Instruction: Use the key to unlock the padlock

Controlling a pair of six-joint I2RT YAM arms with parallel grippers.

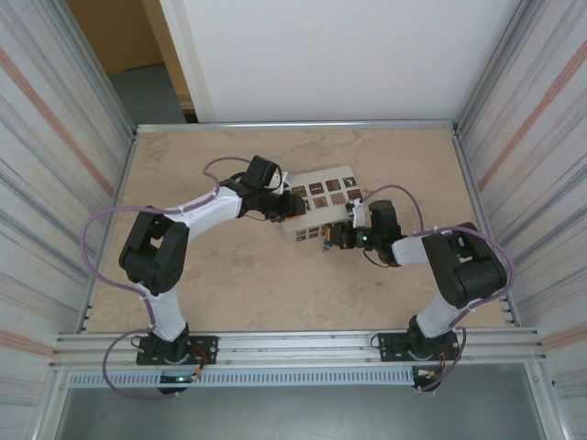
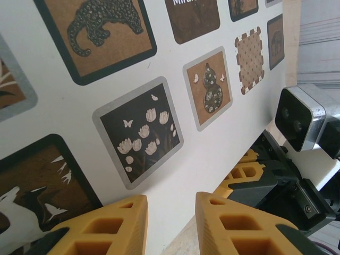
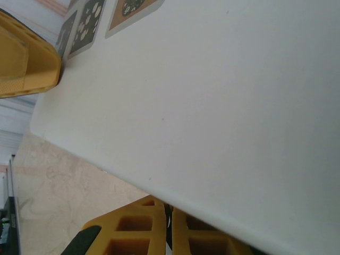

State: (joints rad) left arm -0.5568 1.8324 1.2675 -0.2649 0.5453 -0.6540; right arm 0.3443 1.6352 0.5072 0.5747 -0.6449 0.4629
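Apparently both arms flank box (image 1: 316,203).

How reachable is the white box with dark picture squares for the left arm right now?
Likely yes: the left pincer already holds the white box by its edge.

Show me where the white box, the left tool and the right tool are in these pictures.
white box (image 1: 321,192): top external view, on its top face among the dark squares.
left tool (image 2: 171,220): left wrist view, midway between its two yellow fingertips.
right tool (image 3: 169,226): right wrist view, at the narrow seam between its yellow fingertips.
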